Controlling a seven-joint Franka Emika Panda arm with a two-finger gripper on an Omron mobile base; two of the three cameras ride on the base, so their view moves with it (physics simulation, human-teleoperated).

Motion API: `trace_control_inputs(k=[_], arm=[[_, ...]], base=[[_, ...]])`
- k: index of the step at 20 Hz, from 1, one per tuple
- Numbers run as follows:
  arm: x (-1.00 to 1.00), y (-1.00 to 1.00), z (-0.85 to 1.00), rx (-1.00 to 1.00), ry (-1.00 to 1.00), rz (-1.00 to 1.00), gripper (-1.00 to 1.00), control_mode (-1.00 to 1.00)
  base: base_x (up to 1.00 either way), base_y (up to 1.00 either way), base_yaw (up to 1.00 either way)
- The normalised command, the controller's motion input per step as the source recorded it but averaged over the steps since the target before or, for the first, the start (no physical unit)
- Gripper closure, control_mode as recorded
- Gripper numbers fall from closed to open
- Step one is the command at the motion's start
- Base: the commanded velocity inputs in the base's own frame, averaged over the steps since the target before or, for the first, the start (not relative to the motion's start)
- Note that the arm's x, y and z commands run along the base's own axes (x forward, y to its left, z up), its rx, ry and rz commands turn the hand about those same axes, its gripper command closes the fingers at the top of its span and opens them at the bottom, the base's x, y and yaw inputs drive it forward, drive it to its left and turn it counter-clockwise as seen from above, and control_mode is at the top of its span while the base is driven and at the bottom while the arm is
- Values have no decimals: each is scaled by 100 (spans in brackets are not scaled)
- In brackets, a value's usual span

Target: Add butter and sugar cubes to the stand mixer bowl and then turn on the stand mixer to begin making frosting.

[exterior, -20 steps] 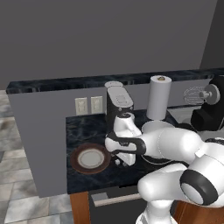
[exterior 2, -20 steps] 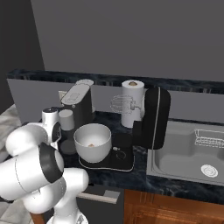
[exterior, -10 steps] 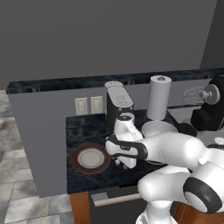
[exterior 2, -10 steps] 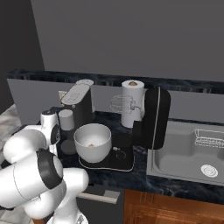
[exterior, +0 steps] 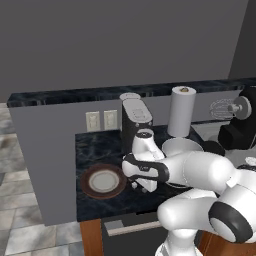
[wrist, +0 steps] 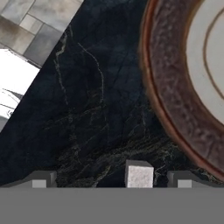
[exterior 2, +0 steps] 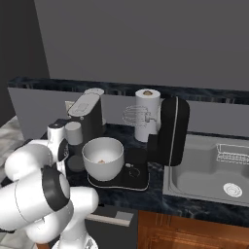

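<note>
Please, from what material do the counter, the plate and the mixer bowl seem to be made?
Counter: likely polished dark stone, with pale veins like marble.
Plate: probably glazed ceramic, white centre and mottled brown rim.
Stand mixer bowl: smooth off-white, perhaps ceramic or enamel; the rendering leaves this open.

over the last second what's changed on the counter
The arm has lowered its hand toward the dark counter beside the brown-rimmed plate, jaws open around a small whitish sugar cube, not yet gripped. The plate, stand mixer bowl, stand mixer and coffee machine have stayed put.
</note>
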Motion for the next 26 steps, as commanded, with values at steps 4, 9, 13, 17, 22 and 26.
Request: trace_control_inputs(k=[4,9,13,17,22,26], arm=[[8,0,0,0,0,0,-100,-100],[10,0,-3,0,0,0,-100,-100],[7,0,-8,0,0,0,-100,-100],[1,0,-17,0,0,0,-100,-100],[0,0,-6,0,0,0,-100,-100],[3,0,-5,0,0,0,-100,-100]], base=[[0,0,0],[0,0,0],[0,0,0],[0,0,0],[0,0,0],[0,0,0]])
